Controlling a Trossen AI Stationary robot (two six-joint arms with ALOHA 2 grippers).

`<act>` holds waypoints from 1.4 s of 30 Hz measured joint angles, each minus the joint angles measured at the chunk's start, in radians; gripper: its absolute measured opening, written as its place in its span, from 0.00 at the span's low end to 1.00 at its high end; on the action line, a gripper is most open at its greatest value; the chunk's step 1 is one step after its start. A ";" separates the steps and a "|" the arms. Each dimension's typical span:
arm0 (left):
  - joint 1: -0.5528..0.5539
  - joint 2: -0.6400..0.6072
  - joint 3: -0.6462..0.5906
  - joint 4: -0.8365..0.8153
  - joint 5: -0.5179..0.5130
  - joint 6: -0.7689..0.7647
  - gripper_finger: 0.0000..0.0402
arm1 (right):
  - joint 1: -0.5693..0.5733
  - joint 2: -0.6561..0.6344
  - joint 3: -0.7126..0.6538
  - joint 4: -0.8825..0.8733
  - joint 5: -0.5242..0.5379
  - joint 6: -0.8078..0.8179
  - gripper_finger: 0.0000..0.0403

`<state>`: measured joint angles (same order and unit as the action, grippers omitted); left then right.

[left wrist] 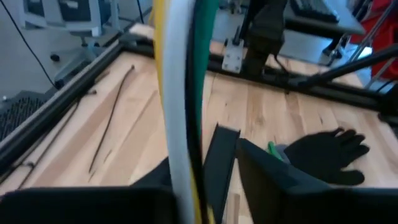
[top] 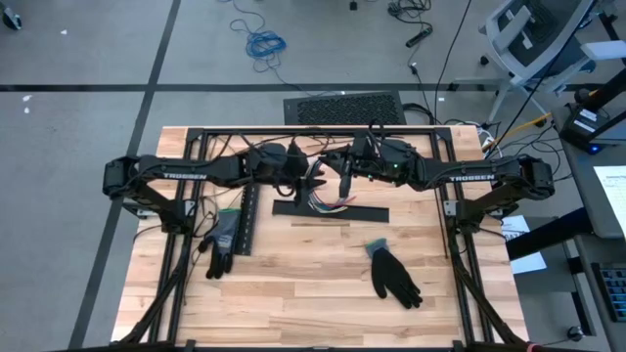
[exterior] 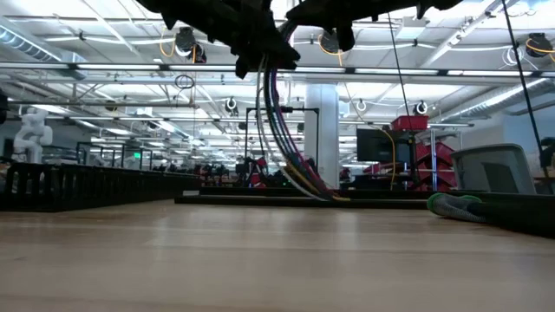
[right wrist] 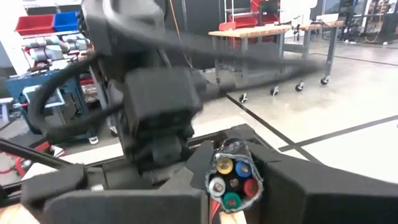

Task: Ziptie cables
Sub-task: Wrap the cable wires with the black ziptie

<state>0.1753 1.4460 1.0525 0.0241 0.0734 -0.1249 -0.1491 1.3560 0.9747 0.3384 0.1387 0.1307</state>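
Note:
The cables [exterior: 279,130], a bundle of white, yellow, green and other coloured wires, hang from my right gripper over the table's far middle. Their lower ends [top: 328,201] lie on a plain black strip [top: 367,212]. My right gripper [right wrist: 233,186] is shut on the bundle's upper end, whose cut coloured cores face its camera. Just to the left of it, my left gripper [left wrist: 205,196] is open, with the bundle [left wrist: 180,93] running down between its fingers. My right gripper pinches the cables' upper cut end [right wrist: 232,177] between its two fingers, coming level from the table's right. The bundle hangs below the fingers, curving down with its lower ends on the black strip. My left gripper has the bundle beside one finger [left wrist: 93,205]; I cannot tell whether it touches.
A second, slotted black strip [top: 247,220] lies left of centre beside a dark glove [top: 223,240]. Another dark glove [top: 394,275] lies right of centre near the front. A thin black strand [left wrist: 112,118] lies on the wood. The black frame rails [top: 293,133] border the table.

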 joint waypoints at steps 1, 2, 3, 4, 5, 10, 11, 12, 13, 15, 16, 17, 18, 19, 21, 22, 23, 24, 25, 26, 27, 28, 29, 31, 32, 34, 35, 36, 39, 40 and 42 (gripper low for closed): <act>0.000 -0.004 0.004 0.003 0.000 0.000 0.34 | 0.000 0.000 0.000 0.001 -0.001 0.000 0.06; 0.000 -0.009 0.005 0.009 -0.003 0.000 0.37 | 0.000 0.000 0.000 0.002 -0.003 0.000 0.06; 0.000 -0.014 0.006 0.007 -0.012 0.000 0.39 | 0.000 0.000 0.000 0.001 -0.003 0.000 0.08; 0.000 -0.016 0.006 0.005 -0.021 0.000 0.42 | 0.000 0.001 -0.001 -0.003 -0.003 0.001 0.10; 0.000 -0.016 0.006 0.008 -0.023 0.000 0.44 | 0.001 0.002 -0.001 -0.008 0.001 0.005 0.13; 0.001 -0.018 0.006 0.009 -0.023 0.004 0.48 | 0.001 0.002 -0.001 -0.051 0.037 0.017 0.29; 0.001 -0.025 0.006 0.006 -0.023 0.014 0.49 | 0.001 0.001 -0.001 -0.070 0.064 0.011 0.31; 0.001 -0.035 0.006 0.001 -0.023 0.028 0.49 | 0.001 -0.003 -0.002 -0.095 0.096 0.008 0.34; 0.002 -0.049 0.006 0.000 -0.023 0.033 0.49 | 0.001 -0.006 -0.003 -0.113 0.127 0.007 0.36; 0.007 -0.084 0.007 -0.005 -0.023 0.034 0.49 | -0.009 -0.019 -0.004 -0.138 0.151 0.004 0.40; 0.012 -0.101 0.007 -0.018 -0.023 0.035 0.49 | -0.011 -0.025 -0.004 -0.140 0.151 -0.006 0.41; 0.018 -0.116 0.008 -0.030 -0.025 0.038 0.49 | -0.014 -0.031 -0.004 -0.141 0.151 -0.021 0.43; 0.025 -0.134 0.008 -0.046 -0.026 0.046 0.49 | -0.015 -0.038 -0.004 -0.151 0.152 -0.041 0.44; 0.031 -0.154 0.008 -0.076 -0.027 0.056 0.49 | -0.015 -0.046 -0.004 -0.163 0.156 -0.064 0.44; 0.044 -0.194 0.008 -0.105 -0.044 0.060 0.49 | -0.015 -0.071 -0.004 -0.189 0.202 -0.103 0.45; 0.051 -0.223 0.008 -0.123 -0.051 0.060 0.49 | -0.017 -0.089 -0.004 -0.211 0.227 -0.118 0.45; 0.058 -0.252 0.008 -0.152 -0.056 0.062 0.49 | -0.020 -0.108 -0.004 -0.233 0.244 -0.129 0.45; 0.066 -0.278 0.008 -0.176 -0.060 0.067 0.49 | -0.023 -0.128 -0.004 -0.263 0.253 -0.133 0.45; 0.073 -0.305 0.009 -0.197 -0.066 0.080 0.49 | -0.028 -0.150 -0.004 -0.306 0.254 -0.132 0.45; 0.078 -0.330 0.010 -0.229 -0.077 0.088 0.49 | -0.030 -0.171 -0.004 -0.351 0.254 -0.128 0.45; 0.083 -0.352 0.010 -0.268 -0.094 0.098 0.49 | -0.030 -0.191 -0.004 -0.405 0.251 -0.115 0.45; 0.085 -0.373 0.010 -0.303 -0.111 0.106 0.49 | -0.029 -0.210 -0.004 -0.463 0.245 -0.100 0.45; 0.087 -0.393 0.010 -0.343 -0.124 0.109 0.49 | -0.029 -0.229 -0.004 -0.524 0.224 -0.081 0.45; 0.087 -0.416 0.010 -0.438 -0.152 0.110 0.49 | -0.029 -0.256 -0.004 -0.661 0.150 -0.030 0.45; 0.087 -0.424 0.010 -0.485 -0.156 0.108 0.48 | -0.028 -0.261 -0.004 -0.724 0.120 -0.001 0.45; 0.081 -0.426 -0.004 -0.555 -0.156 0.105 0.47 | -0.022 -0.261 -0.005 -0.833 0.068 0.045 0.45; 0.072 -0.423 -0.018 -0.569 -0.155 0.105 0.46 | -0.014 -0.256 -0.006 -0.878 0.047 0.056 0.45; 0.062 -0.416 -0.037 -0.569 -0.148 0.100 0.45 | -0.005 -0.248 -0.006 -0.908 0.041 0.064 0.45; 0.035 -0.383 -0.093 -0.546 -0.134 0.075 0.42 | 0.026 -0.198 -0.006 -0.907 0.037 0.062 0.45; 0.024 -0.369 -0.116 -0.522 -0.133 0.070 0.42 | 0.037 -0.174 -0.006 -0.887 0.037 0.054 0.45; 0.005 -0.338 -0.166 -0.473 -0.131 0.045 0.41 | 0.060 -0.114 -0.006 -0.836 0.037 0.025 0.45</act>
<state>0.1802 1.1078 0.8863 -0.4493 -0.0572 -0.0798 -0.0895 1.2419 0.9691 -0.4975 0.1759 0.1555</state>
